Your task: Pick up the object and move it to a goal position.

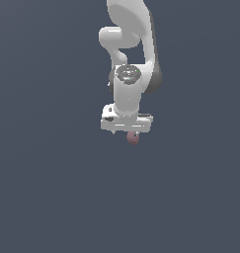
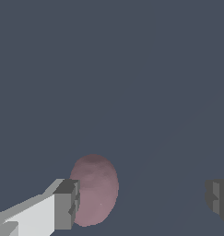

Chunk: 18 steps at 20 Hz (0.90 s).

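The object (image 2: 95, 190) is a small dull reddish-pink egg-like blob. In the wrist view it lies between my two fingers, right beside one finger's pad (image 2: 67, 205) and well apart from the other (image 2: 218, 198). My gripper (image 2: 142, 203) is open, with a wide gap between the pads. In the exterior view the white arm points straight down, and the object (image 1: 134, 138) peeks out just below the gripper's white body (image 1: 126, 122). The fingertips themselves just show there.
A plain dark grey-blue surface (image 1: 52, 188) fills both views. No other object, container or edge shows.
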{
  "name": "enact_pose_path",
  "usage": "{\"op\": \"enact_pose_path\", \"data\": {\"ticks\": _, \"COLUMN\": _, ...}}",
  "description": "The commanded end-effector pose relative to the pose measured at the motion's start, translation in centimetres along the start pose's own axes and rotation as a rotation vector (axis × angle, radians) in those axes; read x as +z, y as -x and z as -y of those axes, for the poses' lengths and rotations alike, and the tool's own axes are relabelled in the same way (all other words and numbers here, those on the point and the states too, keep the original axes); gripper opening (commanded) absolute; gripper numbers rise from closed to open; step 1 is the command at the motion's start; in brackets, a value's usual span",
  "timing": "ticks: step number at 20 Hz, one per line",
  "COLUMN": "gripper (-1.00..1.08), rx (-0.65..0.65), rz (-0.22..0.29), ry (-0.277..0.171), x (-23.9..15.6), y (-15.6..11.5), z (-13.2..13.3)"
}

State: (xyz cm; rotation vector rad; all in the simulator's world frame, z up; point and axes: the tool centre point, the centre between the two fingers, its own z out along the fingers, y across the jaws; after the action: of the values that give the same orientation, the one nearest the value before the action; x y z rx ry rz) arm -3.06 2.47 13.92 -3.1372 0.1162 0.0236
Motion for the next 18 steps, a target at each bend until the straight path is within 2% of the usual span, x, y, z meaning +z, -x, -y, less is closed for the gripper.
{"op": "enact_pose_path", "data": {"ticks": 1, "gripper": 1.00, "rx": 0.022, "rz": -0.004, "ry": 0.001, "x": 1.0, "y": 1.2, "z": 1.2}}
{"op": "enact_pose_path", "data": {"ticks": 10, "gripper": 1.00, "rx": 0.078, "rz": -0.014, "ry": 0.001, "x": 3.2, "y": 4.6, "z": 3.9}}
{"op": "enact_pose_path", "data": {"ticks": 18, "gripper": 1.00, "rx": 0.083, "rz": -0.014, "ry": 0.001, "x": 3.6, "y": 5.0, "z": 4.2}}
